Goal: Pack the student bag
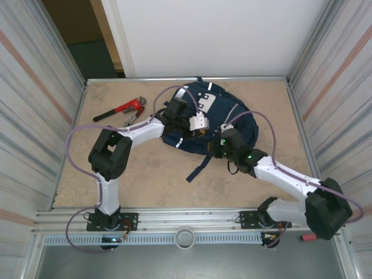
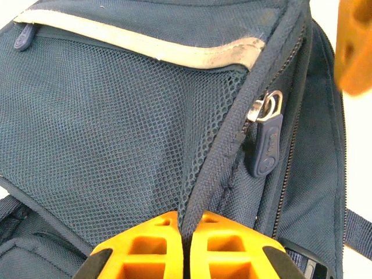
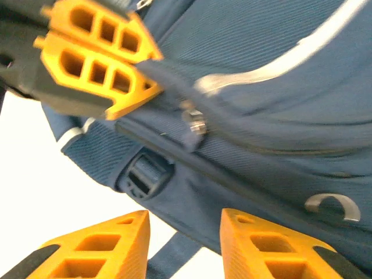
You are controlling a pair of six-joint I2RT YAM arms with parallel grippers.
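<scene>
The student bag, a navy backpack with pale reflective stripes, lies at the back middle of the table. My left gripper is at its left side. In the left wrist view its orange fingers are shut on a piped seam of the bag, beside a mesh pocket. A grey zipper pull hangs just right of that seam. My right gripper is at the bag's near edge. Its jaws stand open just short of the bag's lower edge, with nothing gripped. The zipper pull shows blurred ahead of them.
A red pipe wrench and a second red-handled tool lie at the back left. A loose bag strap trails toward the near side. A strap buckle sits on the bag's edge. Metal walls close in both sides.
</scene>
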